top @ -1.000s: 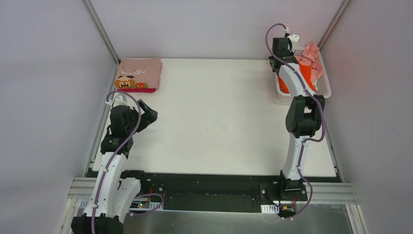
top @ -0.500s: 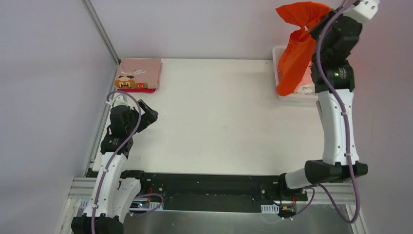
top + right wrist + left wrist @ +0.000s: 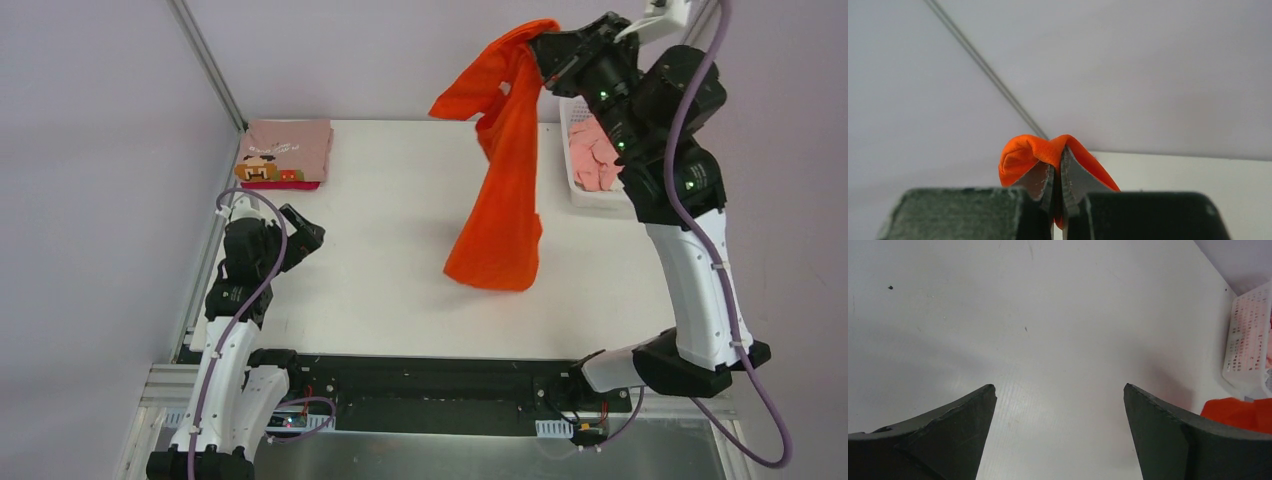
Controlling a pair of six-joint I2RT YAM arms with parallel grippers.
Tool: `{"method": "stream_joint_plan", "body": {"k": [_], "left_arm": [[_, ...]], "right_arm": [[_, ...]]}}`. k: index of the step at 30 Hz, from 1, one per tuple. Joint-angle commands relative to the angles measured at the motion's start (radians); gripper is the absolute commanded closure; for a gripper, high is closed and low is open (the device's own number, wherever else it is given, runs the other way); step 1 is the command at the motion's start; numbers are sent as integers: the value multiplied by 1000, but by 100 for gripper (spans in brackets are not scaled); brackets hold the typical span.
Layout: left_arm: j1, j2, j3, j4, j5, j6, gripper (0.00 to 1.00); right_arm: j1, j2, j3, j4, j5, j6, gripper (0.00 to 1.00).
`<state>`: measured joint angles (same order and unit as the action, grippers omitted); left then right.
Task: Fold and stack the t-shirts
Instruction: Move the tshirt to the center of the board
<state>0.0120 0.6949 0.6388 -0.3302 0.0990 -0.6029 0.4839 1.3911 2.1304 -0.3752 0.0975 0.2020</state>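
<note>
My right gripper [image 3: 545,45] is shut on the bright orange t-shirt [image 3: 505,190] and holds it high over the table's back middle; the shirt hangs down and its lower end is clear of the table. In the right wrist view the orange cloth [image 3: 1038,150] is pinched between the fingers. A dusty-pink shirt with a pixel cartoon face [image 3: 285,150] lies folded at the back left on a magenta one [image 3: 290,184]. A light pink shirt [image 3: 595,155] lies in the white basket [image 3: 588,198]. My left gripper [image 3: 305,232] is open and empty over the table's left side.
The white lattice basket stands at the table's back right edge; it also shows in the left wrist view [image 3: 1248,340]. Metal frame posts rise at the back corners. A corner of the orange cloth [image 3: 1238,410] shows in the left wrist view.
My right arm has lifted the orange shirt out of the basket and swung it left over the table. The left arm has not moved.
</note>
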Motion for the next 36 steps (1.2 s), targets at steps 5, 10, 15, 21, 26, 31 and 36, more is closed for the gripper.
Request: {"method": "stream_joint_plan", "body": {"k": [5,10,15,21,26,31,36], "left_arm": [[-9,-46,21,-5,-36,-88,0],[-7,-71,42,-26,-46,-104,0],[-7,-75,55,-55,-52,-101,0],[-8,-73,52,-69,-62,-103,0],[-8,-38,39,-69,-54,-111,0],[-9,45,39,-67,-27,-118,0],[-9,177,62,-59,64,-112,0]], "right_arm": [[251,112,13,143,-70,201,100],[387,293,251,126,11,182,100],[401,340,337,111,139,157,100],[348,85,-99,131,364,58,100],[142,-240,-705,104,431,160,100],[-104,-488,-1219,70,465,295,74],[-230,-544,-1324,-58,549,362,27]]}}
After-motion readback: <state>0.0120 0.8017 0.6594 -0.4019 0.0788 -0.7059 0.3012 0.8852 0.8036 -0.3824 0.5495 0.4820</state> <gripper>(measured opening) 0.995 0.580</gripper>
